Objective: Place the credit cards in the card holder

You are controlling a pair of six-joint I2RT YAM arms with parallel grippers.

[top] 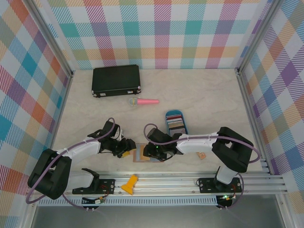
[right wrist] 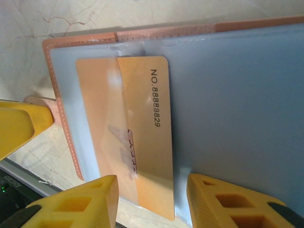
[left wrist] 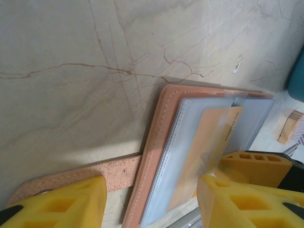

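- Holder (top: pixel 142 155) lies open at the near edge of the counter (top: pixel 209 95): pinkish-brown leather, grey-blue inside. It looks floppy and likely needs pinning flat.
- Left jaws stand apart over its strap (left wrist: pixel 71 175) side, gripping nothing.
- Right jaws are released, flanking a tan card (right wrist: pixel 137 133) half tucked under a clear pocket (right wrist: pixel 95 156). The card looks thin, stiff and slick, best pinched by its free end.
- Farther back, more cards (top: pixel 176 124) stand in a blue tray (top: pixel 167 115).

Plaid multicolour walls (top: pixel 161 33) round beige marble table (top: pixel 204 95), alu rails (top: pixel 171 180) front.
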